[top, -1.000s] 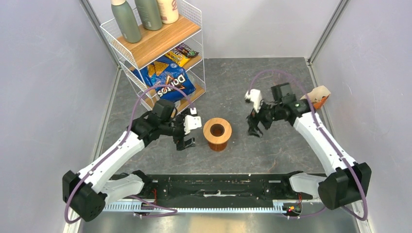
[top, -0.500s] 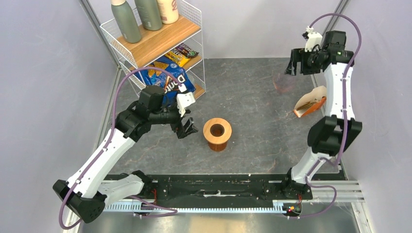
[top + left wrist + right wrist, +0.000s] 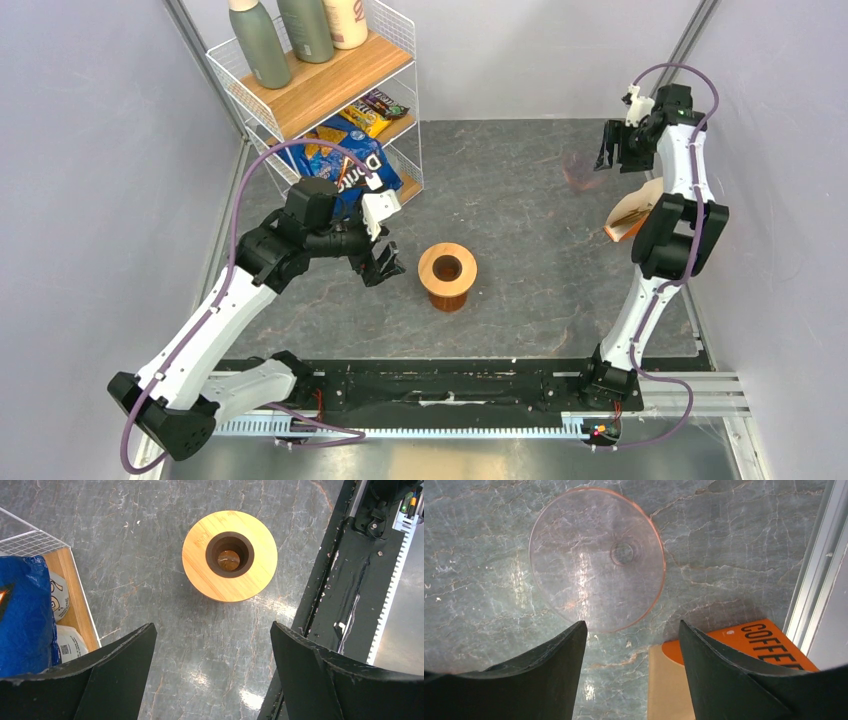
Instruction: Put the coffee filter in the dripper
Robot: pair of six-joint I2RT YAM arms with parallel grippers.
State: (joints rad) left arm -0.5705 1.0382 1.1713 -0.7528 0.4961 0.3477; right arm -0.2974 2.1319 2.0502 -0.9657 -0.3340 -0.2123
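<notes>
The dripper (image 3: pixel 580 170), a clear pink-tinted cone, lies mouth-up on the table at the far right; in the right wrist view it (image 3: pixel 596 557) is just ahead of the fingers. My right gripper (image 3: pixel 612 150) hovers over its right edge, open and empty (image 3: pixel 631 630). The orange-and-cream pack of filters (image 3: pixel 628 218) lies beside the right wall and also shows in the right wrist view (image 3: pixel 724 665). No single loose filter shows. My left gripper (image 3: pixel 385 262) is open and empty (image 3: pixel 212 665), left of the wooden ring.
A flat wooden ring (image 3: pixel 447 268) sits on an amber glass beaker at mid-table, also in the left wrist view (image 3: pixel 229 555). A wire shelf (image 3: pixel 330 120) with bottles and snack bags stands at the back left. A black rail (image 3: pixel 440 385) runs along the near edge.
My right arm swung from mid-table to the far right corner and now hangs over the dripper's edge. My left arm lifted and drew back slightly left of the ring.
</notes>
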